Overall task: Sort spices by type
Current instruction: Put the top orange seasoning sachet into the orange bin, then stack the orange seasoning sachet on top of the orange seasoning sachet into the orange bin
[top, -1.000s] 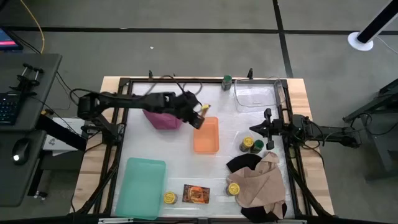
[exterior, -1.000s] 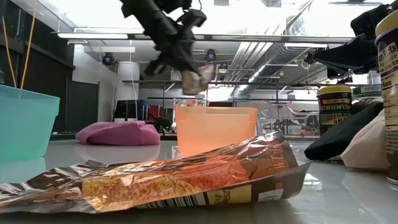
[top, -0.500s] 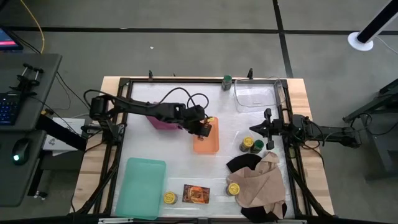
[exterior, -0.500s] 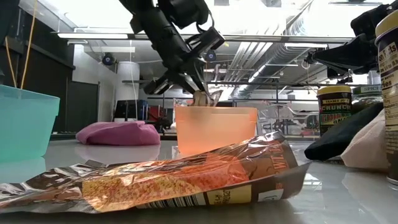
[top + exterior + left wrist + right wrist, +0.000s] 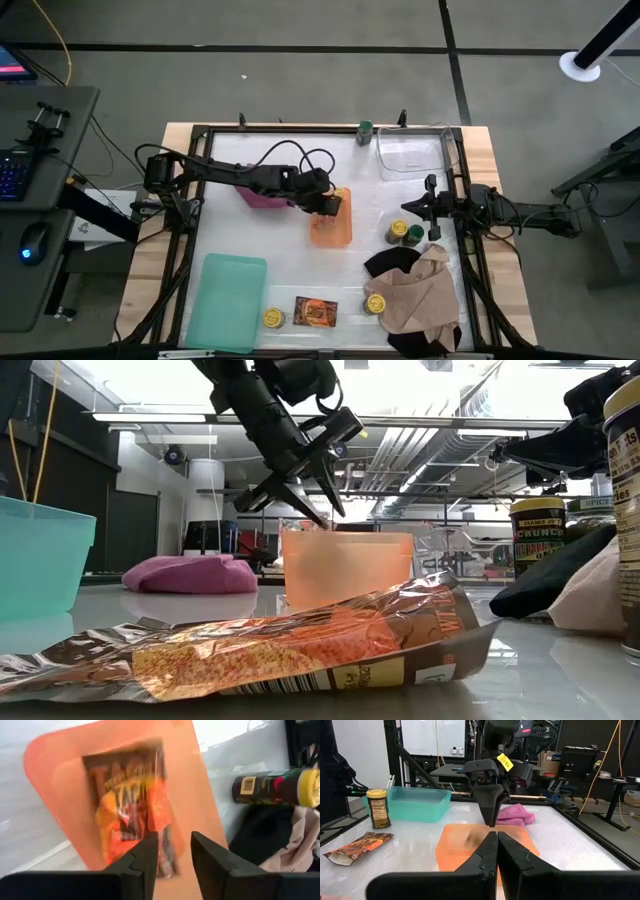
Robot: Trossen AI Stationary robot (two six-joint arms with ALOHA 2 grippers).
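While the left gripper [image 5: 331, 203] hangs over the orange bin [image 5: 331, 228] with its fingers parted a little and nothing between them, a flat orange-and-black packet [image 5: 131, 822] lies inside that bin, seen from the left wrist directly beyond the fingertips. Reading the table from left to right: the teal bin [image 5: 228, 300] at the near left shows nothing inside it from above; a yellow-lidded jar [image 5: 273, 317] stands just beside its near corner, and a second packet [image 5: 315, 312] lies flat on the table next to that jar. This packet is crinkled foil, so it probably weighs little, bends easily and may slide on the smooth tabletop; a pinch on one raised edge or corner looks the soundest hold. The magenta cloth [image 5: 262, 192] sits behind the left arm. Farther right, two jars [image 5: 405, 233], one yellow-lidded and one green-lidded, stand touching each other near the right gripper [image 5: 428, 209], whose fingers are pressed together, empty, at the table's right edge. Jars of this kind are rigid and smooth, likely best taken across the body below the lid. Another yellow-lidded jar [image 5: 376, 303] rests against the tan cloth [image 5: 420, 292] and black cloth [image 5: 392, 262]. At the far right, the clear bin [image 5: 411, 153] appears empty, with a green-lidded jar [image 5: 365, 131] just beside it.
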